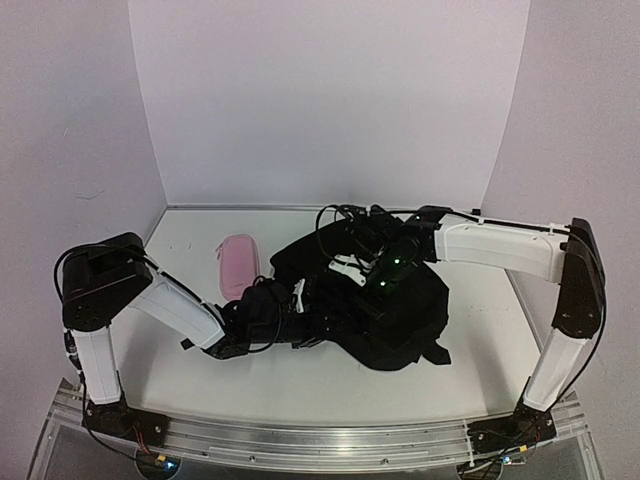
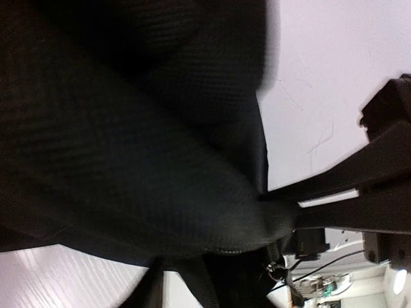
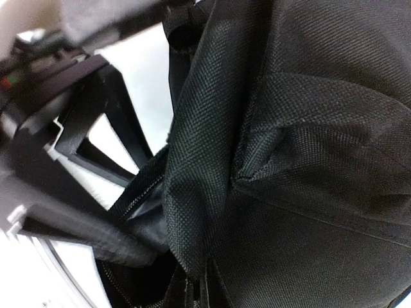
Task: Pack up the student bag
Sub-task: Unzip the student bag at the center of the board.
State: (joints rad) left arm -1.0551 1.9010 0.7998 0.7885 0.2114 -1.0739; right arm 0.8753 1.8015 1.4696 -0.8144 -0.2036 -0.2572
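The student bag (image 1: 400,310) lies crumpled in the middle of the white table, a soft black backpack with a strap end sticking out at its front right. My left gripper (image 1: 300,312) is pushed in at the bag's left side. Black fabric (image 2: 128,128) fills the left wrist view and hides the fingers, so whether the jaws are open is unclear. My right gripper (image 1: 372,283) comes down on the bag's top left part. In the right wrist view a fold of bag fabric (image 3: 192,192) runs tight into the shut jaws. Beside the fold the zip (image 3: 138,192) gapes over a dark inside.
A small pink pencil case (image 1: 238,266) lies on the table (image 1: 180,380) just left of the bag, close behind my left arm. White walls close the back and sides. Black cables (image 1: 345,215) loop from my right arm above the bag. A metal rail (image 1: 320,440) runs along the near edge.
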